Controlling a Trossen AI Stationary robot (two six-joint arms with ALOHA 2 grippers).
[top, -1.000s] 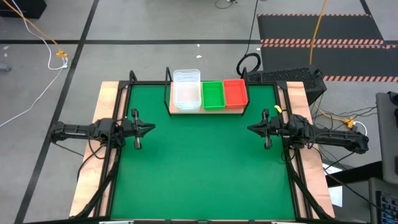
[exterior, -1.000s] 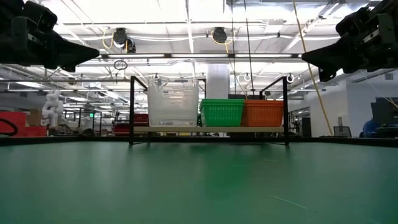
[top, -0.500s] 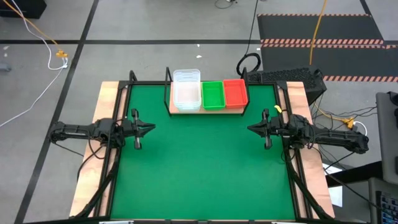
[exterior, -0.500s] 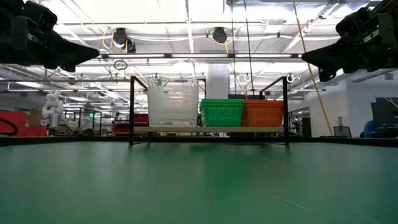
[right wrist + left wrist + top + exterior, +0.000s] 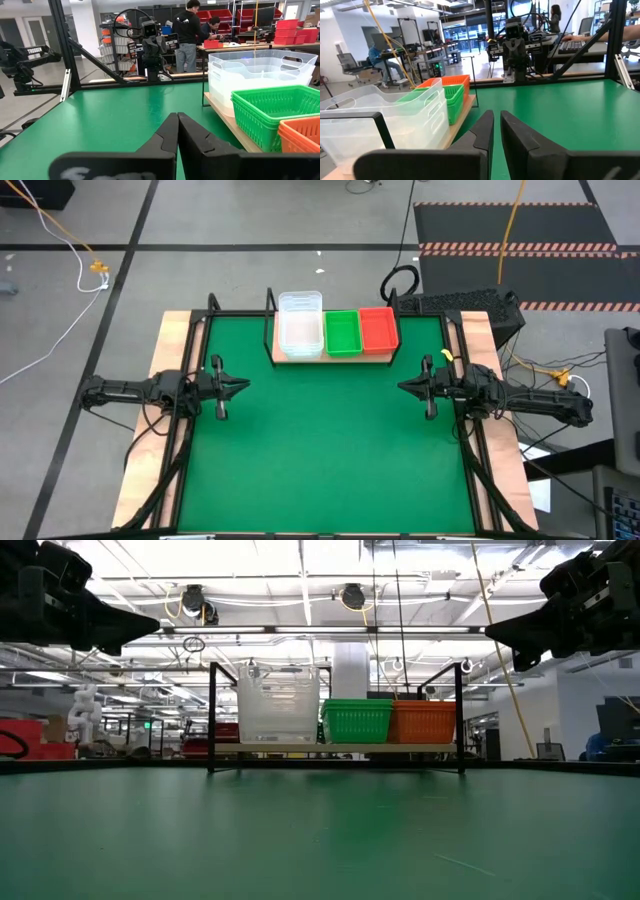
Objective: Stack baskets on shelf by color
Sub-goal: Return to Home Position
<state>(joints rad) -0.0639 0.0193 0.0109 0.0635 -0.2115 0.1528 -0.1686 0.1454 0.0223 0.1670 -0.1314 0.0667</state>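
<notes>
The shelf [image 5: 330, 358], a light-wood plank in a black rod frame, stands at the far middle of the green mat. On it sit a stack of clear baskets [image 5: 300, 325] at the left, green baskets [image 5: 342, 332] in the middle and red baskets [image 5: 378, 328] at the right. They also show in the low view: clear [image 5: 278, 705], green [image 5: 357, 721], red [image 5: 424, 722]. My left gripper [image 5: 243, 387] hovers shut and empty over the mat's left side. My right gripper [image 5: 403, 387] hovers shut and empty over the right side.
The green mat [image 5: 320, 450] lies bare between and in front of the grippers. Pale wooden borders [image 5: 165, 340] run along both table sides. People work at desks in the room beyond the table [image 5: 190, 30].
</notes>
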